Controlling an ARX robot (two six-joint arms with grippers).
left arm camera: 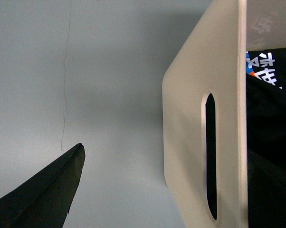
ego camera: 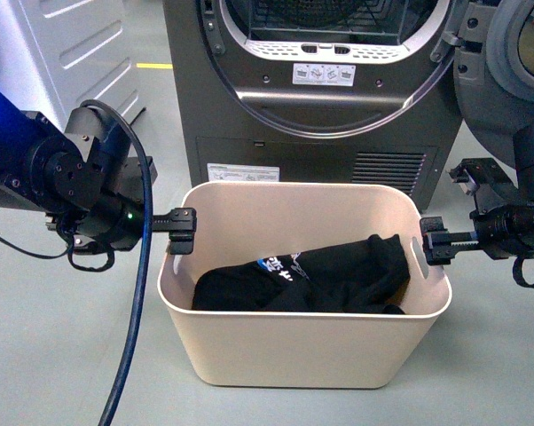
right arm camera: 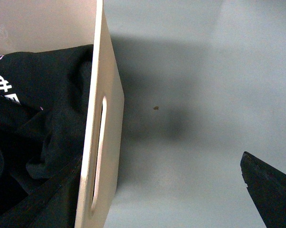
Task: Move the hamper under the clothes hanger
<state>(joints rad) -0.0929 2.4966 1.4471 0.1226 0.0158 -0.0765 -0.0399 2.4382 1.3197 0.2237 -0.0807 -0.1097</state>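
Beige plastic rectangular hamper (ego camera: 302,355) with rounded corners and tapered sides, upright on the pale grey-green floor (ego camera: 54,355), just in front of a dark grey front-loading dryer (ego camera: 320,133) with its round door (ego camera: 506,62) swung open to the right. Inside the hamper, a crumpled black garment (ego camera: 338,280) with white and blue print, low in the bin and bunched toward the right wall. At the hamper's left rim, the black left gripper (ego camera: 180,231), jaws spread apart astride the wall: in the left wrist view, one dark finger (left arm camera: 48,194) outside and well clear of the beige wall, the other (left arm camera: 273,190) inside next to the garment, with the narrow slot handle (left arm camera: 210,156) between them. At the right rim, the black right gripper (ego camera: 434,241), likewise spread wide across the wall: in the right wrist view, one finger (right arm camera: 43,204) inside over the black cloth, the other (right arm camera: 269,190) outside and apart from the wall, no clamping visible on either side. Thick blue cable (ego camera: 134,311) hanging from the left arm down to the floor beside the hamper. White appliance (ego camera: 72,53) at the far left, beside the dryer.
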